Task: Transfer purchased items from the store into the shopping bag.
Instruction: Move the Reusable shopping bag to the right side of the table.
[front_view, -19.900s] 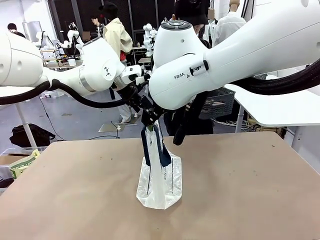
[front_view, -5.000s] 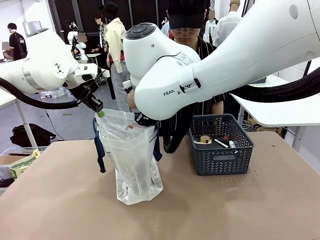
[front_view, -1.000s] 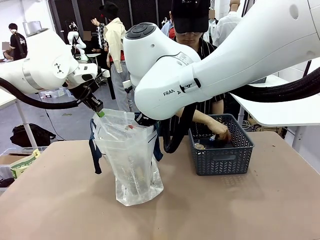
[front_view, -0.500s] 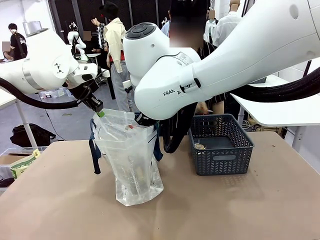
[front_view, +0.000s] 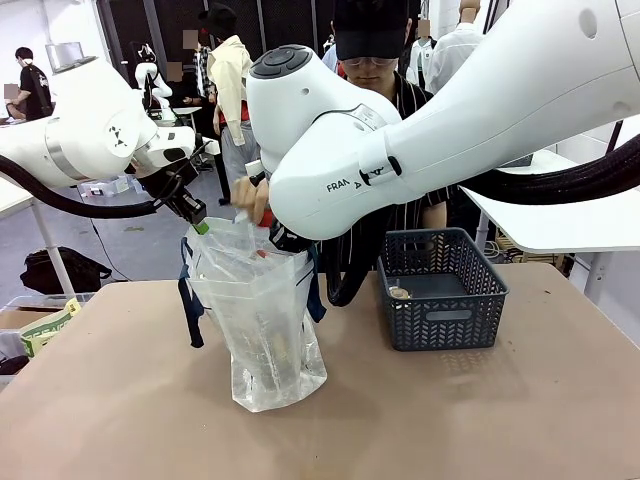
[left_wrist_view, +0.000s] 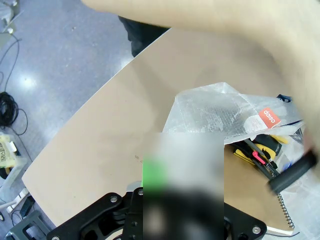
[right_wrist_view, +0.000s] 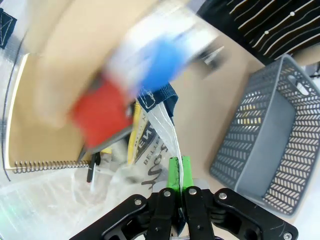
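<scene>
The shopping bag (front_view: 262, 330) stands on the table (front_view: 480, 420) with its mouth spread. My left gripper (front_view: 200, 224) is clamped on one side of its rim, and my right gripper (right_wrist_view: 178, 165) is pinched shut on the opposite side beside a navy handle. The film looks thin, floppy and slick. I judge it would fold shut or slide free if either pinch loosened, so the trimmed rim near the strap is the place to hold, not bare film. The person's hand (front_view: 250, 200) is over the mouth with red, white and blue purchased items (right_wrist_view: 102, 115), small and probably light. The store basket (front_view: 445, 315) sits near the bag, with at least one small piece (front_view: 400, 293) inside.
</scene>
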